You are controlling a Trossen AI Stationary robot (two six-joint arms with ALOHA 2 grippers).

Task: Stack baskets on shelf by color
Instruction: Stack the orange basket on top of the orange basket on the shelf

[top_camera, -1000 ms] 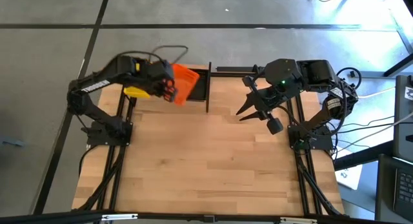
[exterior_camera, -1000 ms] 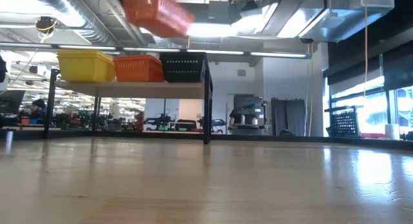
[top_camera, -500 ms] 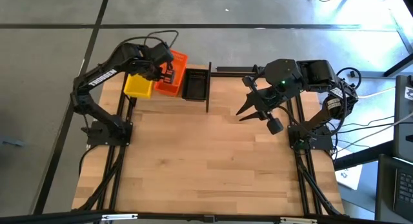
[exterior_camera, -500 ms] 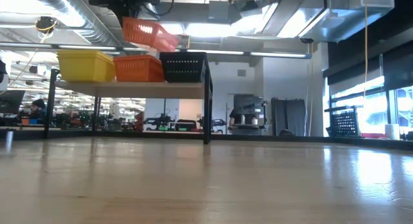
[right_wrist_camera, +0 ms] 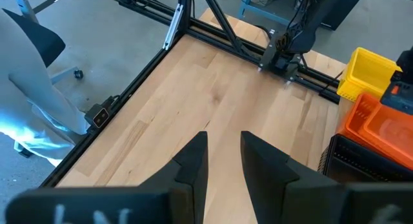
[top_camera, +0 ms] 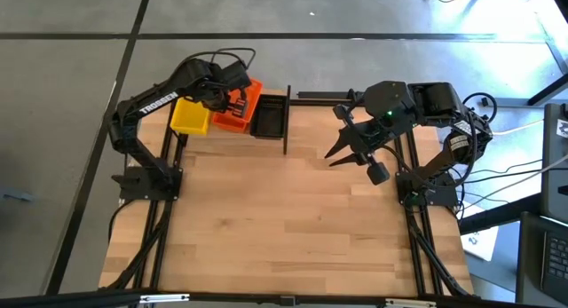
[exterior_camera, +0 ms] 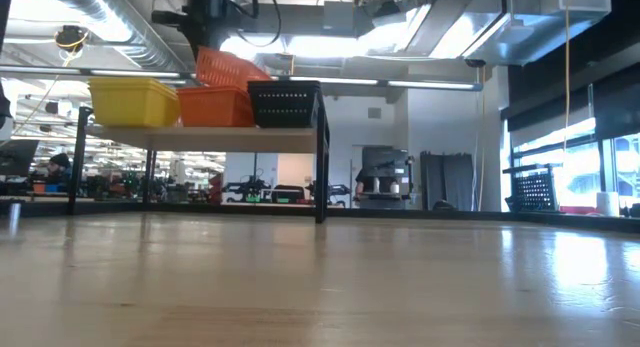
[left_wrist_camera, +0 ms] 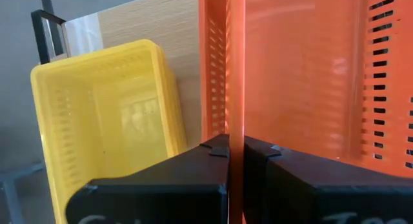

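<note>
The shelf stands at the table's far left and carries a yellow basket, an orange basket and a black basket side by side. My left gripper is shut on another orange basket, which hangs tilted just over the orange one on the shelf. Whether the two touch, I cannot tell. My right gripper hovers open over the table's far right with nothing between its fingers. My left gripper pinches one side wall of the orange basket at its rim, with one finger outside the wall and one inside. The fingers come from above, slanting down. The basket hangs tilted below them, over the shelf's middle stack.
The shelf's black upright post stands right of the black basket. The wooden table top stretches bare in front of the shelf. Black frame rails run along both sides of the table.
My left gripper has swung toward the table's far edge and sunk, carrying the orange basket. The basket was high in front of the shelf and steeply tipped; now it sits lower and flatter, right above the orange basket on the shelf.
</note>
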